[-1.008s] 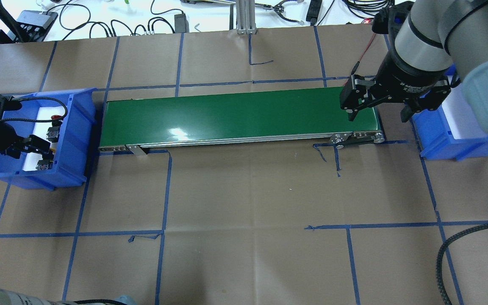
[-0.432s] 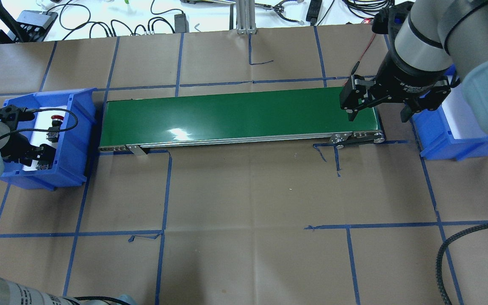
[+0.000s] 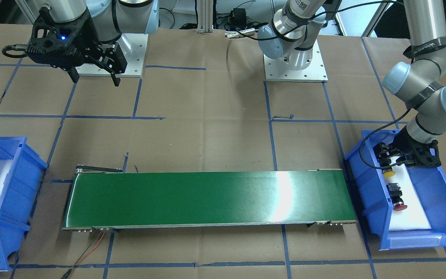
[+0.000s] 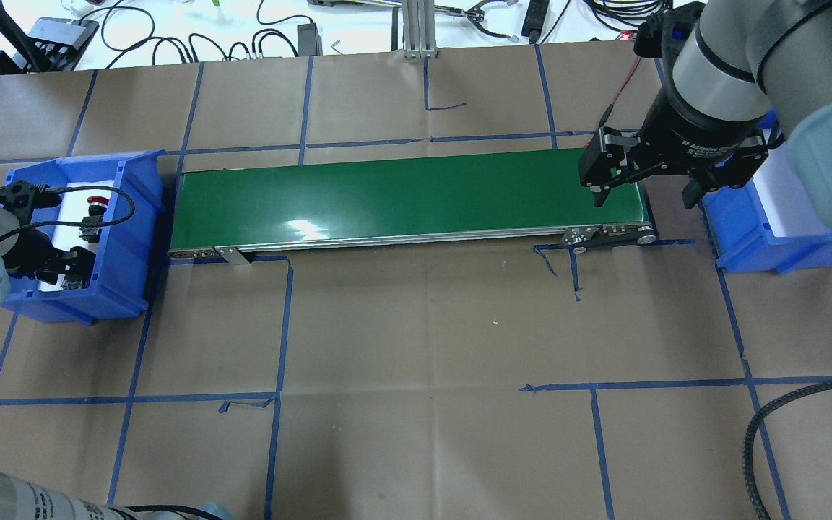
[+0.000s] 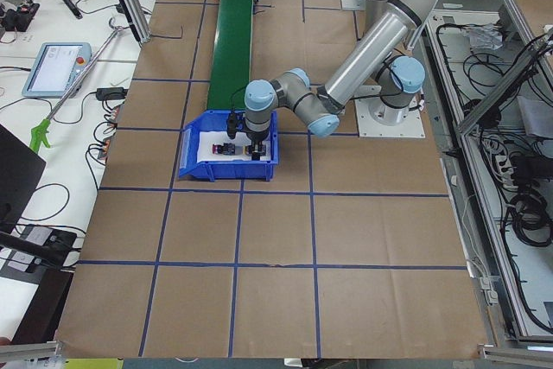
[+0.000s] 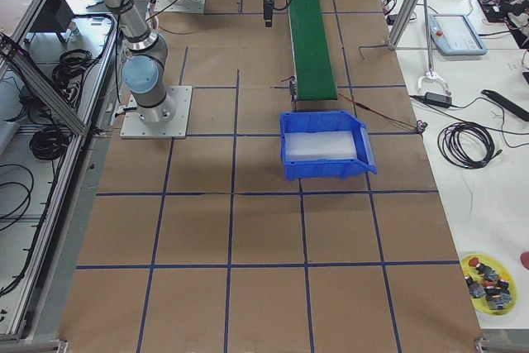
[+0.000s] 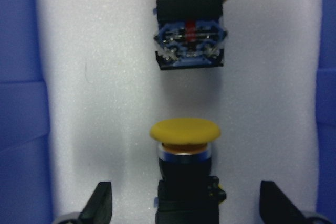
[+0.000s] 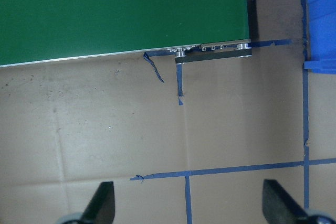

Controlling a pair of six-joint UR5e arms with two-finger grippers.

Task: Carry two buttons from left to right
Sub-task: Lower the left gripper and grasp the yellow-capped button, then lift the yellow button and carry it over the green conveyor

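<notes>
Jaws spread wide on both my arms: left jaws straddle the yellow button [image 7: 185,132] in the left bin [image 3: 372,193], red button [image 3: 400,207] just beside it; right jaws hang near the belt's [image 4: 387,195] right end.

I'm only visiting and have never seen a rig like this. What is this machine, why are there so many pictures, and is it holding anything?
These are two robot arms bolted to one table. One picture looks down from behind them, one faces them, two are taken from the table's ends, and the two close-ups come from cameras on the wrists. On the table lies a green belt with a blue bin at each end. The left bin holds a yellow button and a red button. The left end effector, its two-fingered grasping part, is open, one finger either side of the yellow button. The right end effector hangs open near the belt's other end. Nothing is held.
</notes>
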